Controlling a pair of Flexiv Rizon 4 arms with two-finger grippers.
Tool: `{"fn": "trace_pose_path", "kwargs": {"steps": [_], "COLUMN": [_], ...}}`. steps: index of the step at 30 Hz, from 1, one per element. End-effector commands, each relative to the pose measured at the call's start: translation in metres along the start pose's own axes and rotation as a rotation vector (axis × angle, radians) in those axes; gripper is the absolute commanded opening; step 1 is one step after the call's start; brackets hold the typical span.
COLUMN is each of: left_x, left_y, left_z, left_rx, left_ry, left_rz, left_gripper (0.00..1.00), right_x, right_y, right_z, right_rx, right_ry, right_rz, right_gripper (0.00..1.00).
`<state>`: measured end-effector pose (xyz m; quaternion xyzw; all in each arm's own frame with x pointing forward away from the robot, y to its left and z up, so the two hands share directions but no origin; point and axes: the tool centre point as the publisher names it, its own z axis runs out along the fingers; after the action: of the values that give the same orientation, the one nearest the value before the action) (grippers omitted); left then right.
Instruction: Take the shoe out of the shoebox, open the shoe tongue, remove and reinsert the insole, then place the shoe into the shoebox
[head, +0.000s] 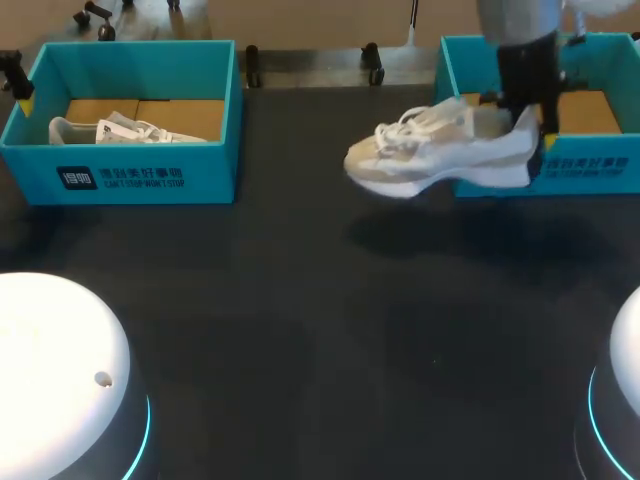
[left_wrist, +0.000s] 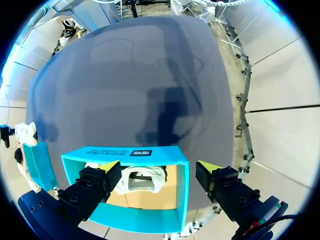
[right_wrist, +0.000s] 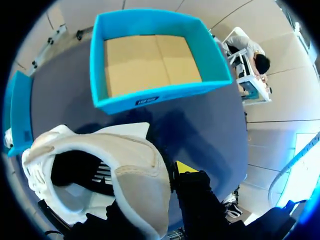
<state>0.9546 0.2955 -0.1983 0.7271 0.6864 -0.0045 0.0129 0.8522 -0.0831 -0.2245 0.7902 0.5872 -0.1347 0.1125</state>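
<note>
The right fingers (right_wrist: 196, 192) are clamping the heel of the white shoe (head: 440, 155), holding it in the air above the dark counter (head: 320, 330), toe pointing left, just in front of the right shoebox (head: 600, 172). The left fingers (left_wrist: 95, 182) are hanging apart above the left shoebox (head: 150, 178), where a second white shoe (head: 110, 130) is lying

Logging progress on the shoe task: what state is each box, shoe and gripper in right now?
right shoebox: open, empty.
left shoebox: open, occupied.
held shoe: lifted off the table, gripped at the heel.
boxed shoe: lying in the left shoebox.
right gripper: shut on the held shoe.
left gripper: open, above the left shoebox.
</note>
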Motion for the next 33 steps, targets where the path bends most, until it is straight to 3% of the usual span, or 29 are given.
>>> {"fn": "trace_pose_path", "kwargs": {"steps": [1, 3, 23, 33], "left_x": [0.0, 0.0, 0.0, 0.0], "left_y": [-0.001, -0.001, -0.001, -0.001], "left_z": [0.0, 0.0, 0.0, 0.0], "left_rx": [-0.003, -0.003, -0.003, -0.003], "left_ry": [0.001, 0.001, 0.001, 0.001], "left_rz": [0.0, 0.0, 0.0, 0.0], "left_gripper": [1.0, 1.0, 1.0, 1.0], "right_x": [0.013, 0.02, 0.02, 0.058], "right_y": [-0.037, -0.048, -0.048, -0.108], "right_z": [0.01, 0.016, 0.016, 0.043], "right_rx": [-0.019, -0.002, -0.002, 0.006], "right_ry": [-0.006, 0.019, 0.019, 0.028], "right_rz": [0.036, 0.033, 0.033, 0.001], "right_gripper": [0.0, 0.0, 0.0, 0.0]}}
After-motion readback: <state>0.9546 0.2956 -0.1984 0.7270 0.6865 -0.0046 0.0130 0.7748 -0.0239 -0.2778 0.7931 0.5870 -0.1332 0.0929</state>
